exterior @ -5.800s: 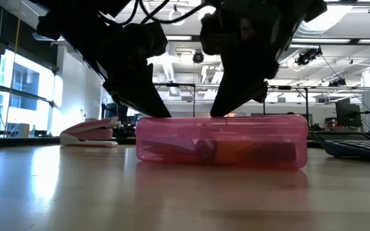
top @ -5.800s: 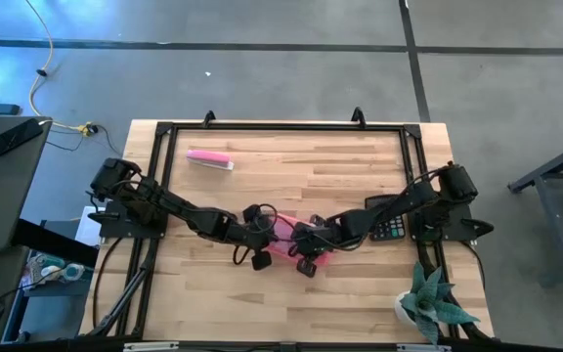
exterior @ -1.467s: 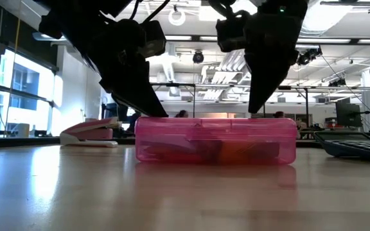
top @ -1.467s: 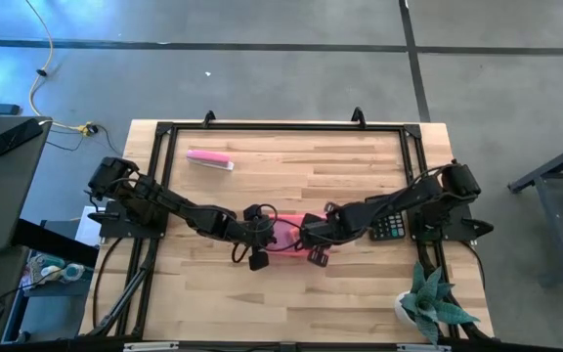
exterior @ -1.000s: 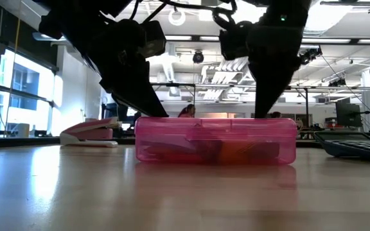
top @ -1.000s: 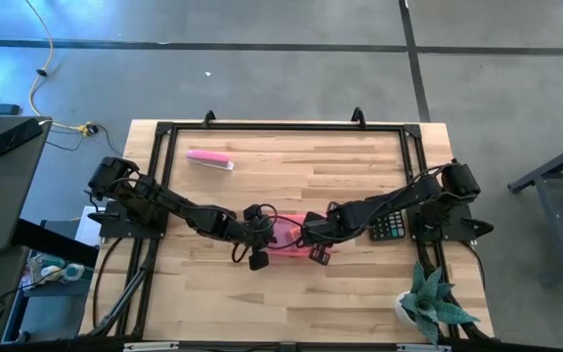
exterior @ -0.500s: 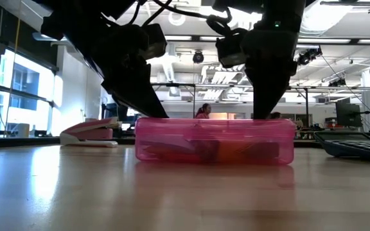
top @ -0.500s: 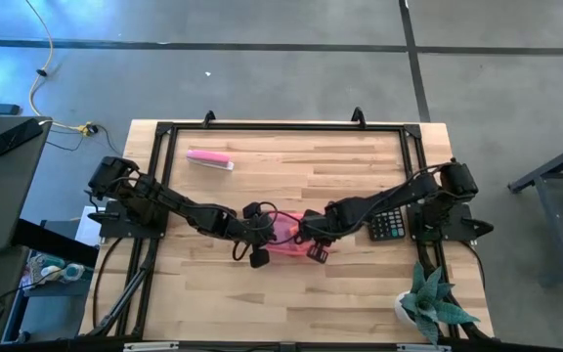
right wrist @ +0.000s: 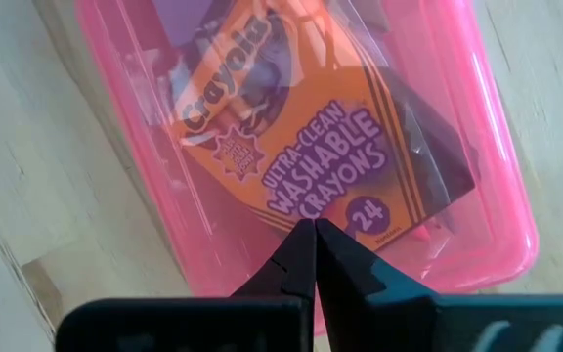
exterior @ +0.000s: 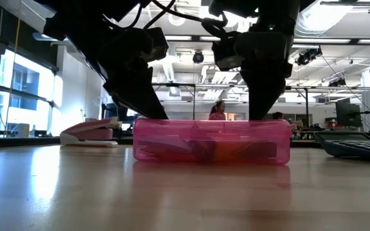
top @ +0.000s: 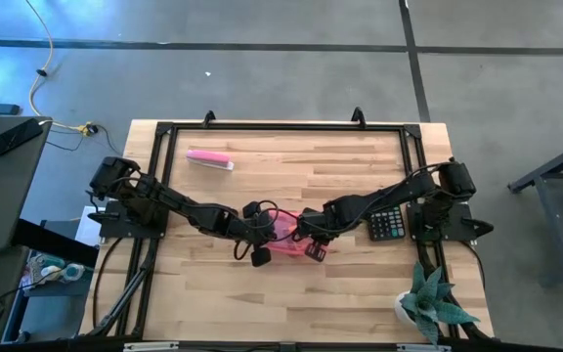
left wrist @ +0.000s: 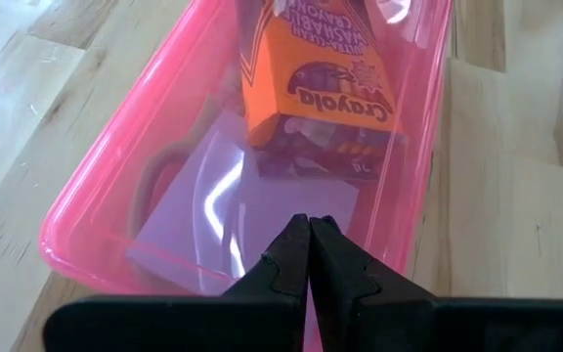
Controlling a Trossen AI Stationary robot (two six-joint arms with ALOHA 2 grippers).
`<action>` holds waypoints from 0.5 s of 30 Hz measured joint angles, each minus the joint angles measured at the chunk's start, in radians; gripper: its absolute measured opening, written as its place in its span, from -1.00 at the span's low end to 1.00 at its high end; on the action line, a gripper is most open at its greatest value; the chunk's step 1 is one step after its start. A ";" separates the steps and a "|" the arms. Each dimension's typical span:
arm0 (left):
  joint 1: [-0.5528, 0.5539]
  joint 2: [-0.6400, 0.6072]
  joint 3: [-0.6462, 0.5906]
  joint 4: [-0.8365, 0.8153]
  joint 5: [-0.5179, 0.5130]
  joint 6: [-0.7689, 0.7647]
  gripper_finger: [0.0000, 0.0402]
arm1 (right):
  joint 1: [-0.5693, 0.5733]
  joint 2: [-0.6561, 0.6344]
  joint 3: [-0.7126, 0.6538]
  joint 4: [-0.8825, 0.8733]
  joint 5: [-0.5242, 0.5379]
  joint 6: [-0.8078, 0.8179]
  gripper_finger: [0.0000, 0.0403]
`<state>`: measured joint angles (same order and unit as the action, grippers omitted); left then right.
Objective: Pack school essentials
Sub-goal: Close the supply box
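A pink see-through pencil case [top: 283,238] lies flat on the table's middle with its lid closed. Through the lid show some of the school essentials: an orange crayon box [right wrist: 291,147] and a pale note pad [left wrist: 203,215]. My left gripper [top: 268,233] is shut, its tips on the lid near the case's left end [exterior: 160,117]. My right gripper [top: 301,235] is shut too, with its tips on the lid toward the right end [exterior: 257,117]. My left gripper sets its shut fingertips [left wrist: 309,230] on the case's lid near the left end, slanting down from the table's left. The case lies flat on the table. My right gripper sets its shut fingertips [right wrist: 313,235] on the lid over the crayon box, pointing almost straight down.
A pink and white stapler [top: 208,158] lies at the far left of the table. A black calculator [top: 387,225] sits to the right of the case, beside the right arm. A potted plant [top: 433,303] stands at the near right corner.
My right gripper has sunk a little and shifted along the lid toward the table's right. The case has slid slightly to the left. My left gripper has stayed on the lid.
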<state>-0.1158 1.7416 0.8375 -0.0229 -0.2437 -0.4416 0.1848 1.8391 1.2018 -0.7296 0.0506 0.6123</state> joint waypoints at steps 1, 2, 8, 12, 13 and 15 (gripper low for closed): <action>0.000 0.000 0.000 0.001 0.002 0.000 -1.00 | 0.000 0.000 0.000 0.000 0.000 0.001 -1.00; 0.000 0.000 0.000 0.002 0.004 0.000 -1.00 | 0.000 0.000 0.000 0.000 0.000 0.001 -1.00; 0.001 0.000 0.000 0.002 0.013 0.048 -1.00 | 0.000 0.000 0.000 0.000 0.000 0.012 -1.00; 0.003 -0.045 -0.004 -0.036 0.078 0.112 -1.00 | 0.000 0.000 0.000 0.011 0.003 0.017 -1.00; 0.004 -0.061 -0.007 -0.052 0.093 0.120 -1.00 | -0.001 0.000 0.000 0.025 0.003 0.016 -1.00; 0.011 -0.092 -0.009 -0.083 0.129 0.132 -1.00 | -0.001 0.001 0.000 0.038 0.005 0.016 -1.00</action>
<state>-0.1046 1.6493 0.8286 -0.1055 -0.1147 -0.3100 0.1841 1.8398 1.2018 -0.6916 0.0556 0.6286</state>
